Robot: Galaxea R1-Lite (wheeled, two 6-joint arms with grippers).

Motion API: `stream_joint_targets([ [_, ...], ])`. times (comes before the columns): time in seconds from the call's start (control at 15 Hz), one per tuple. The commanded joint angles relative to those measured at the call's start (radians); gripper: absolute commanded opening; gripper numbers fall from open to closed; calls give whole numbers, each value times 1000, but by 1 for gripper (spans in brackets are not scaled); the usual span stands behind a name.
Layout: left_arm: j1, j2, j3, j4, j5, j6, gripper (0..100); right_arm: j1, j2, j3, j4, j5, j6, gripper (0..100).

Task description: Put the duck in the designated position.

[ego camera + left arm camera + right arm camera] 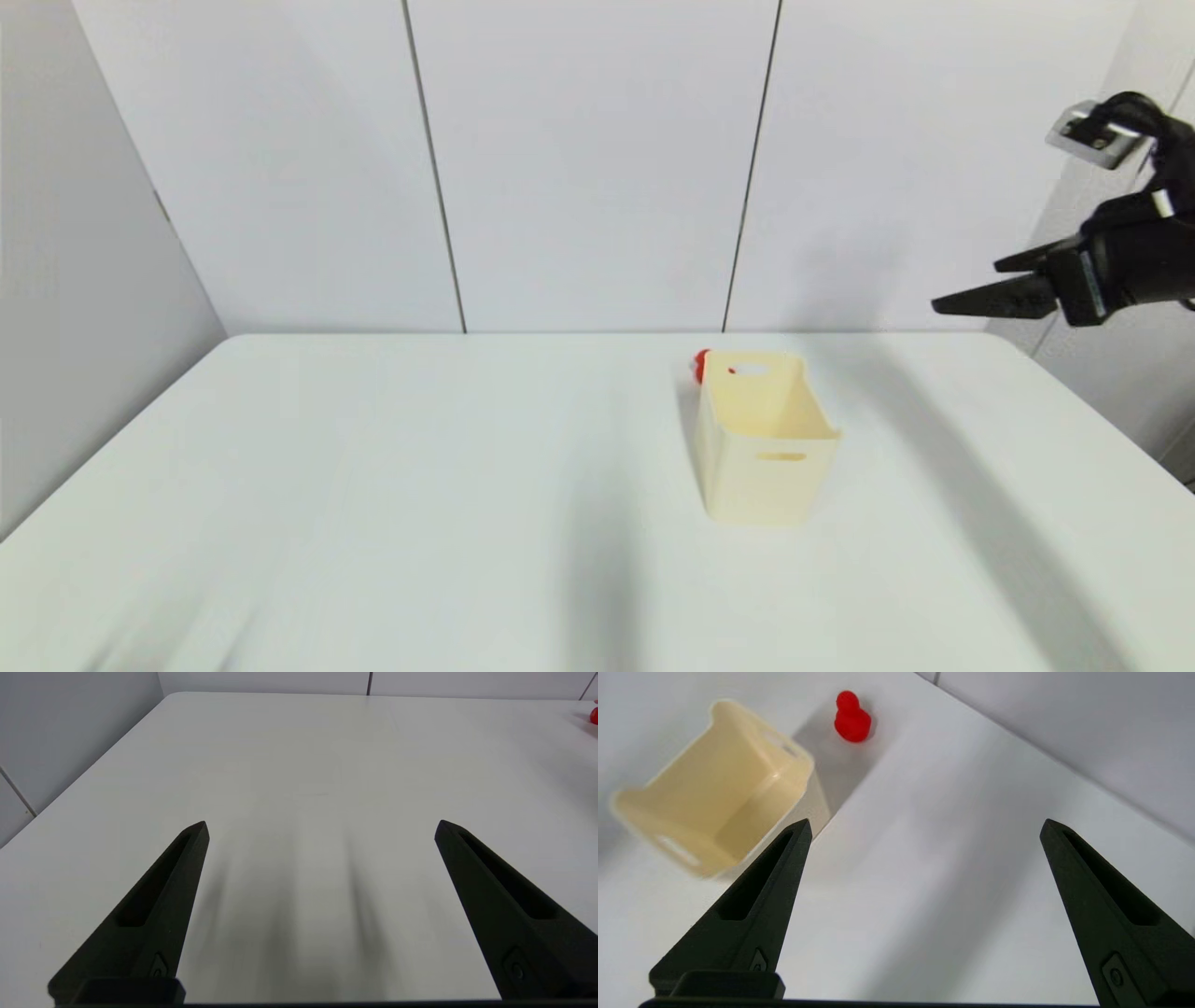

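Note:
The duck is a small glossy red toy standing on the table just behind the far left corner of the cream bin. In the right wrist view the duck stands upright beside the bin, which has nothing in it. My right gripper hangs high over the table's right side, well away from both, and is open and empty. My left gripper is open over bare table, with the duck far off at the picture's edge. The head view does not show the left arm.
The white table ends at a panelled wall just behind the duck and the bin. A grey side wall runs along the table's left edge. The bin has slot handles in its short ends.

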Motion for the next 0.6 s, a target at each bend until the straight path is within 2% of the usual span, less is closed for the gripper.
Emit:
stream_joint_targets([
  [0.07,0,1,0,0,0,0,100,-4,-401,290,0,-157,187,100],
  [0.27,0,1,0,0,0,0,100,-12,-582,436,-6,-163,277,100],
  [0.47,0,1,0,0,0,0,100,-24,-762,568,-21,-169,300,100],
  [0.6,0,1,0,0,2,0,100,-20,-863,669,-64,-232,314,100],
])
